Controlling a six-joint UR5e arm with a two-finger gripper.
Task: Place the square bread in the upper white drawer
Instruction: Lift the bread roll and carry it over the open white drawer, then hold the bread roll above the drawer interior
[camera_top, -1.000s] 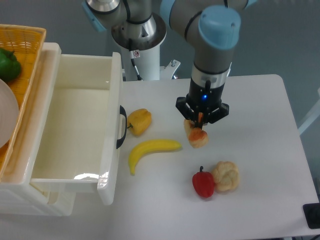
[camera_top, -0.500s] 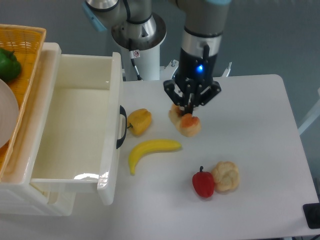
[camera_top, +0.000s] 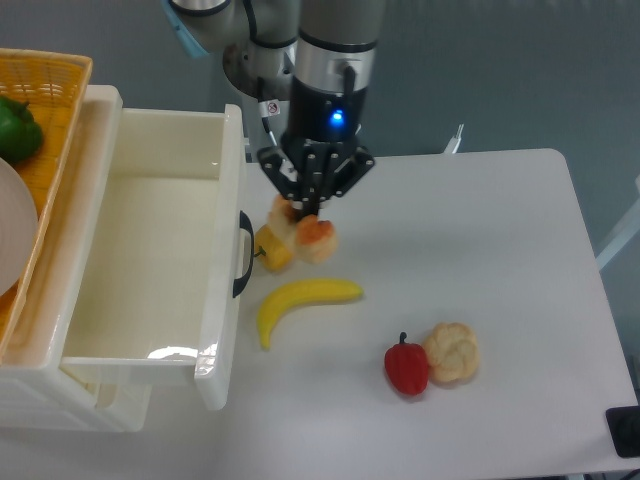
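Far left edge: orange woven basket (camera_top: 55, 75) w/ a green pepper (camera_top: 18, 130) inside, plus part of a white plate (camera_top: 12, 235). Just right of the basket, the upper white drawer (camera_top: 85, 350) stands pulled open, inside bare, black curved handle (camera_top: 243, 255) on its front panel facing the counter (camera_top: 520, 250).

Center: single arm comes down from 12 o'clock; gripper (camera_top: 305, 212) points down, fingers closed on the square bread (camera_top: 308, 238), which hangs just under the fingertips, lifted off the counter. Bread looks tan w/ an orange-brown crust; its long axis runs roughly 10-to-4 o'clock, though fingers hide part of it. A yellow pepper (camera_top: 274, 248) sits right behind and below the bread from this view, near the drawer handle; can't tell if they touch.

Key relation: the drawer opening lies at 9 o'clock from the gripper, front panel between them. Judgement: the bread is carried, approx. partway there; the next move would need to go toward 9 o'clock, high enough to clear the front panel rim, then release over the open cavity.

Below the gripper, at 6 o'clock: banana (camera_top: 300, 303) lying on the counter. Further right, approx. 4 o'clock: red pepper (camera_top: 406, 367) touching a knobbly cream bun (camera_top: 451, 351).

Surface: plain white counter, gray-blue wall behind.
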